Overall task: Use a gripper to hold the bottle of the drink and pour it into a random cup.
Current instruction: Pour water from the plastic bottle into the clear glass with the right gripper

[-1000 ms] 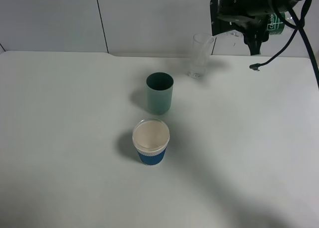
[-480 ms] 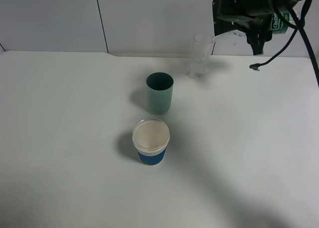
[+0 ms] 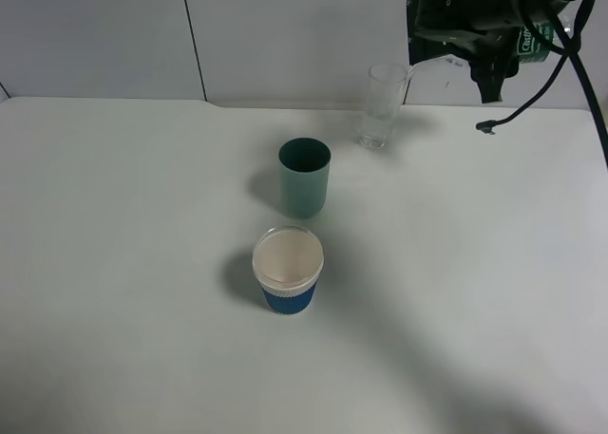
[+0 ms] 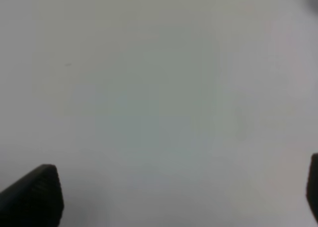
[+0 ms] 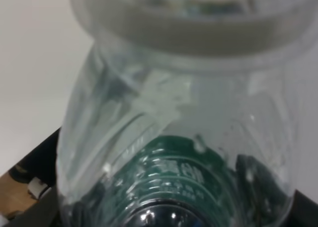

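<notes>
Right gripper (image 3: 472, 47) clamped round the bottle (image 5: 174, 127), tipped beside the glass (image 3: 382, 106). Thin, light, squashy plastic, I'd say; gripping mid-body at the label (image 5: 185, 180) looks wise.

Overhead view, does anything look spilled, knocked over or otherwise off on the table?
Nothing stands out. The clear glass, the teal cup and the blue paper cup all stand upright and apart on the table, with no puddle visible. The bottle is held tilted near the glass rim, as pouring needs.
</notes>
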Controlling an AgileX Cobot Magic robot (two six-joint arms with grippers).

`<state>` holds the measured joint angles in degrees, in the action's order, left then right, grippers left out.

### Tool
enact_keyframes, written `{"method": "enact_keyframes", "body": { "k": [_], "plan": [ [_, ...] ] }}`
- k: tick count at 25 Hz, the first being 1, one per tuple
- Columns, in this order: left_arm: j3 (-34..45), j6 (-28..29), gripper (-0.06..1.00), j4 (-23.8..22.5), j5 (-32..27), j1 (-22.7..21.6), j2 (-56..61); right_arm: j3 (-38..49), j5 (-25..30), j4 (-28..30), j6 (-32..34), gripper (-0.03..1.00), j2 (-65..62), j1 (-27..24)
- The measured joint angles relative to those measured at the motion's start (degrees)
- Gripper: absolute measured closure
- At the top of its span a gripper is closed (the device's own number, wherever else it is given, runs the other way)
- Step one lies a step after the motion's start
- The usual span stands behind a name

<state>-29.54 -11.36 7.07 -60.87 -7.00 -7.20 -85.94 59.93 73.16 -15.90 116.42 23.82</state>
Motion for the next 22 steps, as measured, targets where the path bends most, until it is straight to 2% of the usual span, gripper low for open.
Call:
{"method": "enact_keyframes", "body": {
  "k": [22],
  "plan": [
    [0.0,0.0,-0.05,0.0,0.0,0.0,0.0,-1.0,-0.1,0.0,2.5,0.41,0.0,0.0]
  ]
}}
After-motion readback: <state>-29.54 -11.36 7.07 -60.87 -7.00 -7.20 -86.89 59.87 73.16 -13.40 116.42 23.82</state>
